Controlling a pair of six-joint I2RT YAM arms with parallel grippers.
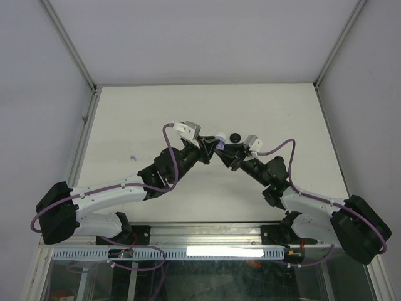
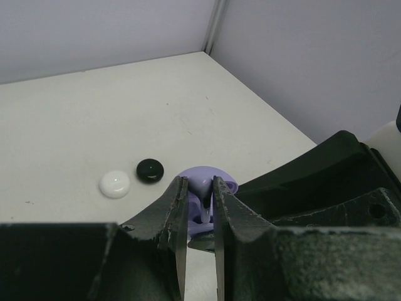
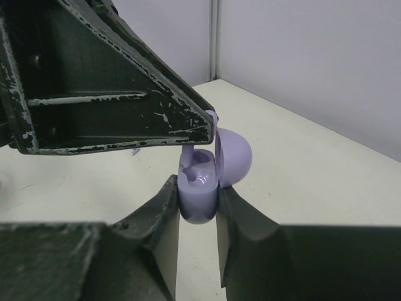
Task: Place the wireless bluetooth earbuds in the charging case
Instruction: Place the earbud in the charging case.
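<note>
Left end effector point(image 2: 199, 188) is clenched on a lavender earbud point(image 3: 188, 160), its two dark fingers pinching the bud's wider head from either side. Right end effector point(image 3: 198, 188) is clenched on the lavender charging case point(image 3: 207, 179), gripping the lower half of the case between its fingers, with the domed lid point(image 3: 235, 157) hinged open and standing up behind.

From the right wrist view, the left arm's finger comes in from the upper left and its tip sits just above the open case. The earbud hangs from that tip with its lower end down at the case's hollow. It seems to touch the hollow, though whether it is fully seated cannot be told from this angle.

Seen from above, both arms meet near the middle of the pale worktop point(image 1: 156, 113), their tips close together around the lavender pieces.

On the worktop beyond the left fingers lie a white round case point(image 2: 114, 184) and a black round case point(image 2: 150, 170), just beside each other and apart from the lavender case.
</note>
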